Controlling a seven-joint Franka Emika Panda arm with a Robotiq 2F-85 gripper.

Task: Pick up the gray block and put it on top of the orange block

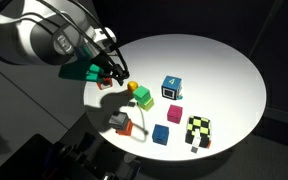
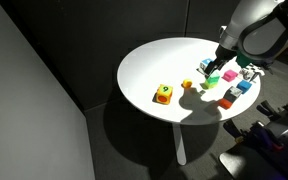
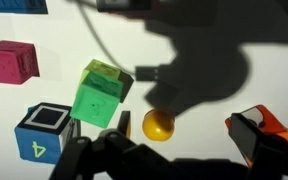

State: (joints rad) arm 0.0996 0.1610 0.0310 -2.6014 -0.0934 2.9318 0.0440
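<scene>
The gray block [image 1: 117, 119] sits on top of the orange block [image 1: 127, 129] near the table's front edge. In the wrist view the gray top [image 3: 250, 137] shows with the orange block's edge [image 3: 275, 122] around it at the right. My gripper [image 1: 114, 72] hangs above the table behind the stack, apart from it. It looks open and empty. In the wrist view its dark fingers [image 3: 172, 152] frame the bottom edge, with nothing between them. It also shows in an exterior view [image 2: 221, 63].
A yellow-orange ball [image 3: 158, 125], a green block [image 3: 97, 95], a blue cube marked 4 [image 3: 42, 133] and a magenta cube [image 3: 11, 61] lie near the gripper. A plain blue cube [image 1: 161, 134] and a checkered block [image 1: 198, 130] stand further along the round white table [image 1: 224, 70].
</scene>
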